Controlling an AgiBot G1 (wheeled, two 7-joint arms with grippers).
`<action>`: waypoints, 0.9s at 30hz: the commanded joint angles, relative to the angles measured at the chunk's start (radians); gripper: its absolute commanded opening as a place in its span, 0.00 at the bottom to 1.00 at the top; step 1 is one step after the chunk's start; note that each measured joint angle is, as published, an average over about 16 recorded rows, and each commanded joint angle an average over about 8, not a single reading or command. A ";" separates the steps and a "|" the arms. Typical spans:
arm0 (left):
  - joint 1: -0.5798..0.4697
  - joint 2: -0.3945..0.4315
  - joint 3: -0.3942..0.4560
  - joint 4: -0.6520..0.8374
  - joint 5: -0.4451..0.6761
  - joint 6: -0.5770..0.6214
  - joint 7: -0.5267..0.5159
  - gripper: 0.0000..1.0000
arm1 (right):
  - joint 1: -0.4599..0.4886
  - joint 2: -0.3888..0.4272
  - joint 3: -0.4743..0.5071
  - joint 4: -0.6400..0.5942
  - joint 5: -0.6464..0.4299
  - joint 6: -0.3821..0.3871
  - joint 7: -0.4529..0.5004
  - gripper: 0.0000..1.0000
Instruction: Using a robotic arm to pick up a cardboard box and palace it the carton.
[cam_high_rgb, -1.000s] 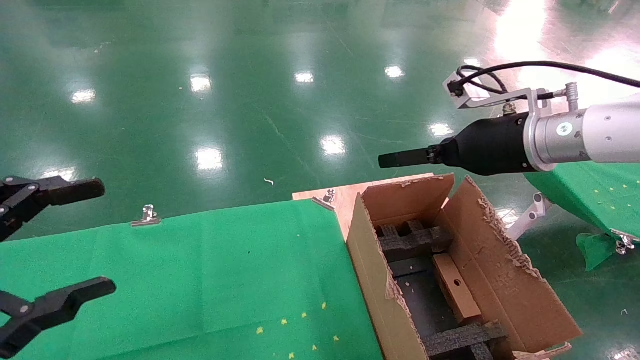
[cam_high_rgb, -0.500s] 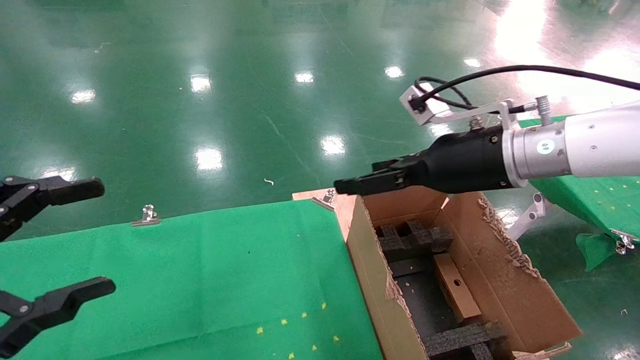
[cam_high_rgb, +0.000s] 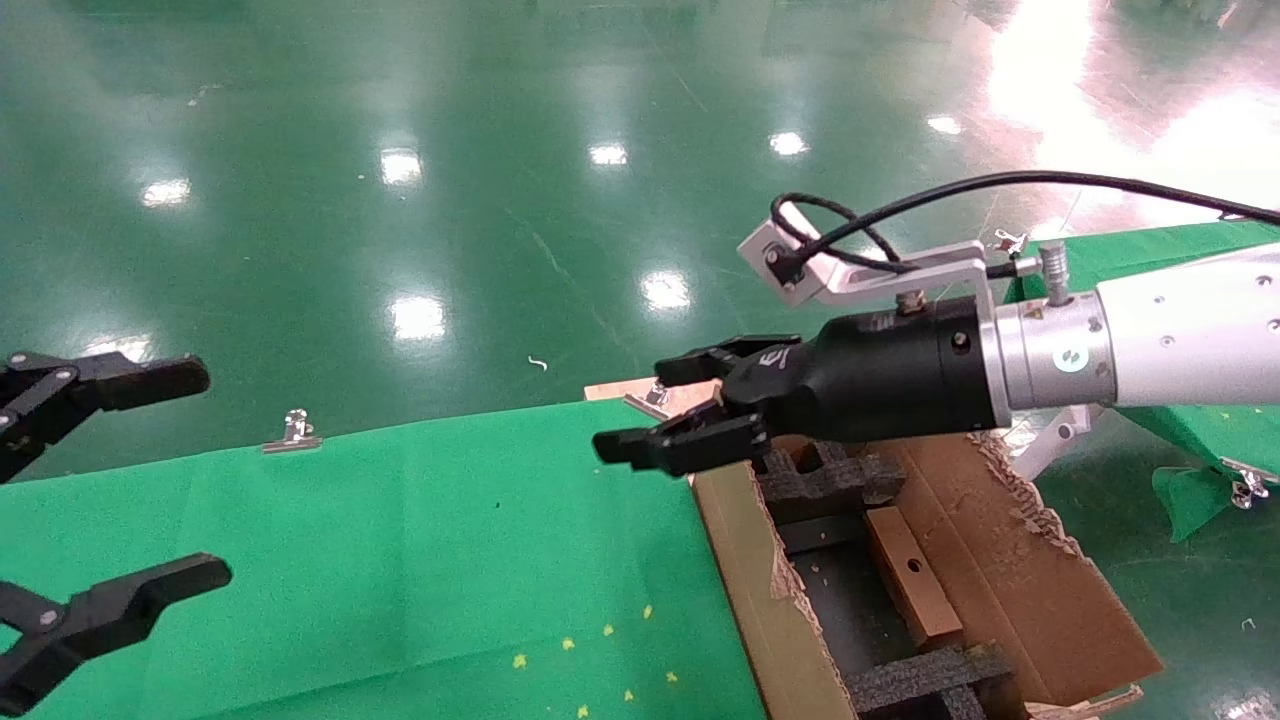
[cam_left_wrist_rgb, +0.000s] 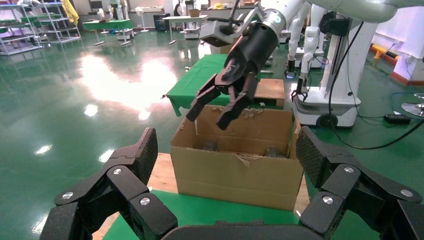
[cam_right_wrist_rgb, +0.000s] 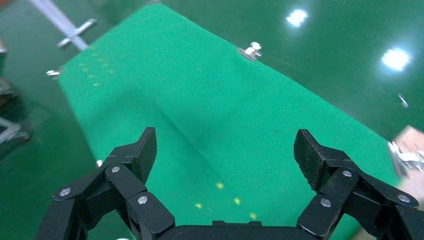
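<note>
The cardboard box is small, brown and closed, with 1 round hole on its top face. It lies inside the carton, leaning against the right inner wall, between 2 black foam inserts. The carton is large, brown and corrugated, with ragged torn edges on its flaps.

The right gripper hangs above the carton's far left corner and points toward the green cloth. Its fingers are spread wide and hold nothing. The robotic arm behind it is white, with a grey camera box and 1 black cable. The left gripper is parked at the left edge of the table, fingers wide apart and empty.

The cloth is fixed with metal clips; 2 clips are visible at its far edge. Some small yellow marks lie on it. The floor is glossy green and reflects the ceiling lamps.
</note>
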 joint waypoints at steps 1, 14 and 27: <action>0.000 0.000 0.000 0.000 0.000 0.000 0.000 1.00 | -0.030 -0.005 0.038 0.000 0.020 -0.019 -0.042 1.00; 0.000 0.000 0.000 0.000 0.000 0.000 0.000 1.00 | -0.228 -0.041 0.290 0.001 0.150 -0.143 -0.320 1.00; 0.000 0.000 -0.001 0.000 0.001 0.000 0.000 1.00 | -0.425 -0.076 0.540 0.002 0.280 -0.266 -0.595 1.00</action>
